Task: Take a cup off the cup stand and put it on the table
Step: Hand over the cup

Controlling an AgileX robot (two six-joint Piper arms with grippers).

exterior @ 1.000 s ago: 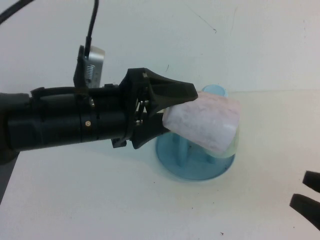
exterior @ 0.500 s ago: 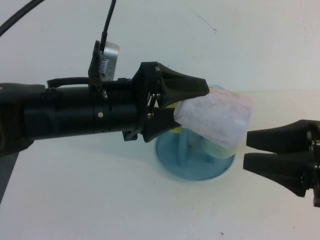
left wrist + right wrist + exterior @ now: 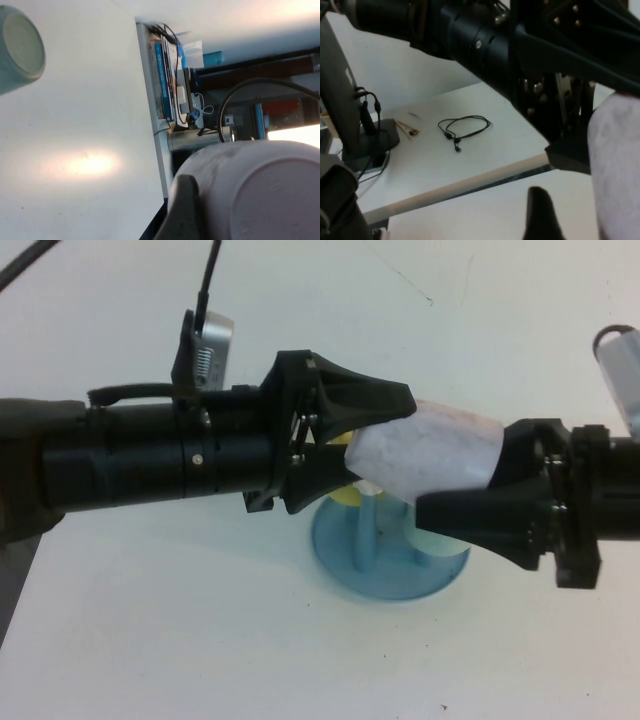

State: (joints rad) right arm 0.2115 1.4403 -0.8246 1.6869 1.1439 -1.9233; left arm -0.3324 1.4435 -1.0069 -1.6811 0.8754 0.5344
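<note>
My left gripper [image 3: 385,440] is shut on the cup [image 3: 430,460], a pale pink-white tumbler held on its side above the blue cup stand [image 3: 385,575]. In the left wrist view the cup's base [image 3: 270,195] fills the corner beside one dark finger [image 3: 182,212]. My right gripper [image 3: 455,482] is open and reaches in from the right; its lower finger [image 3: 470,512] lies just under the cup's free end. In the right wrist view the cup [image 3: 617,165] is apart from the one finger [image 3: 540,215] that shows. The white table [image 3: 200,640] lies below.
A yellow cup [image 3: 348,497] and a mint green cup [image 3: 440,540] sit on the stand under the held cup. The mint green cup also shows in the left wrist view [image 3: 20,45]. A black cable [image 3: 465,127] lies on a far white surface.
My right gripper has come in from the right edge and now reaches the cup's free end. My left gripper keeps the cup over the stand, nearly still.
</note>
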